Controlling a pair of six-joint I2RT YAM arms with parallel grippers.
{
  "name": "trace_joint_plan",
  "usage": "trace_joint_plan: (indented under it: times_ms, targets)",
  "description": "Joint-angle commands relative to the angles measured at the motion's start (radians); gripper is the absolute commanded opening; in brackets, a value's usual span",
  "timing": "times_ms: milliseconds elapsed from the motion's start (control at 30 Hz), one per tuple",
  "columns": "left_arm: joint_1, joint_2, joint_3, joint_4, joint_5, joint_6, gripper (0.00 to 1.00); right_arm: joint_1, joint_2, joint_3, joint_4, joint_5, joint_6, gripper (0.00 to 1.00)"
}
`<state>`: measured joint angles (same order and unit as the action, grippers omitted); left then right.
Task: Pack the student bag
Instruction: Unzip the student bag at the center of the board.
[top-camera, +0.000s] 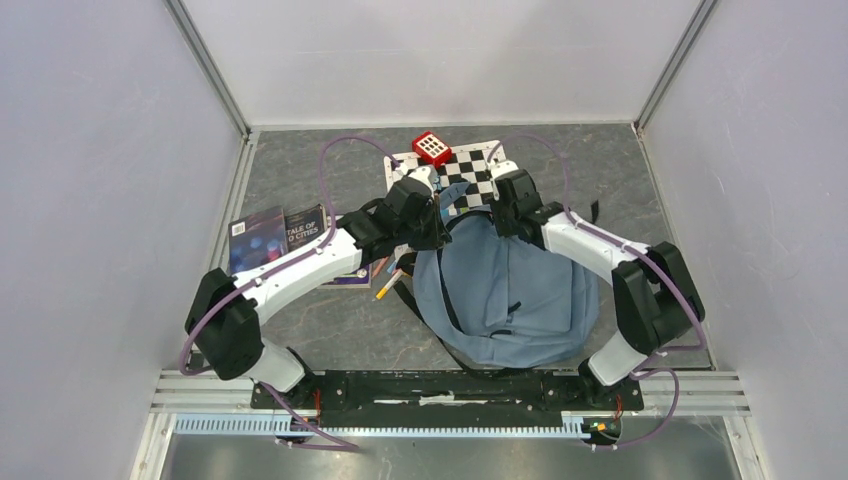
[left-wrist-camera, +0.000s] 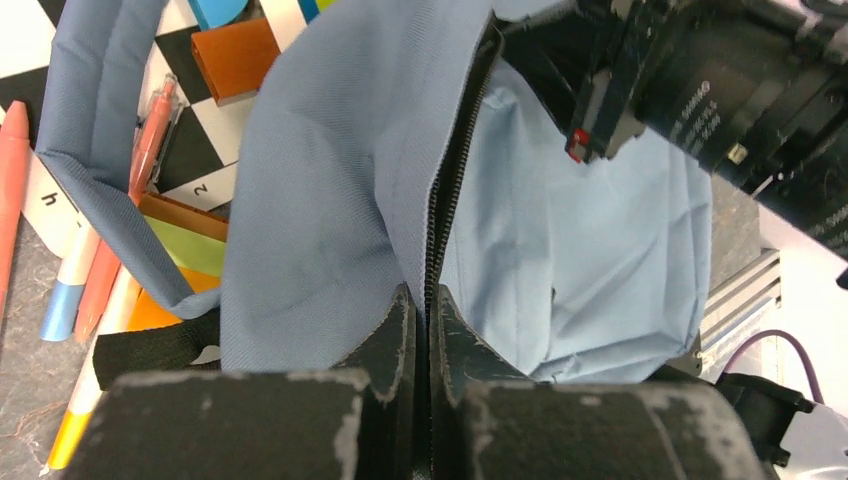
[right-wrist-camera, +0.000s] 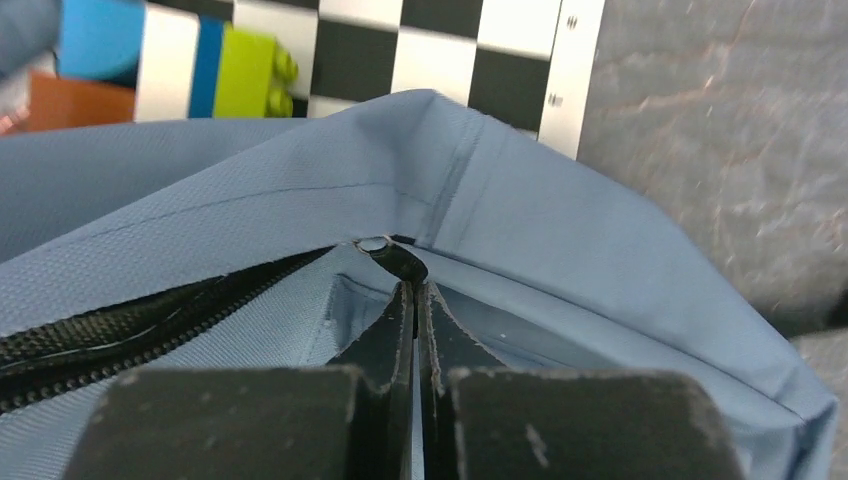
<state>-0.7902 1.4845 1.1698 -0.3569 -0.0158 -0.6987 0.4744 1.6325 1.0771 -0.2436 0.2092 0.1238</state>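
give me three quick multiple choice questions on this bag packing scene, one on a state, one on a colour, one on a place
1. The left gripper is
A. shut on the zipper edge of the student bag
B. wide open
C. shut on empty air

2. The student bag is
A. red
B. green
C. blue-grey

3. The red block sits
A. inside the student bag
B. at the far edge of the checkered board
C. in the left gripper

Answers:
1 A, in the left wrist view the fingers are pressed together with the zipper line and fabric between them.
2 C, the fabric reads blue-grey in all three views.
3 B, the top view shows it on the board's far edge, beyond the bag.
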Motion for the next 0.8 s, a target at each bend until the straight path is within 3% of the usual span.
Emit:
trace_joint_plan:
  times_ms: [0, 200, 600, 767]
  targets:
    - [0.002, 0.007, 0.002, -0.008, -0.019, 0.014, 0.02, 0.013, -0.097, -0.102, 0.042, 0.003, 0.07, 0.0]
    - [0.01, 0.023, 0.01, -0.031, -0.038, 0.011, 0.02, 0.02, -0.102, -0.152, 0.054, 0.015, 0.1, 0.0]
    - [0.04, -0.029, -0.035, -0.052, -0.11, -0.016, 0.02, 0.018, -0.023, -0.109, -0.031, 0.211, 0.128, 0.0]
    - [0.049, -0.033, -0.06, -0.004, -0.052, -0.011, 0.02, 0.019, -0.018, -0.102, -0.033, 0.2, 0.114, 0.0]
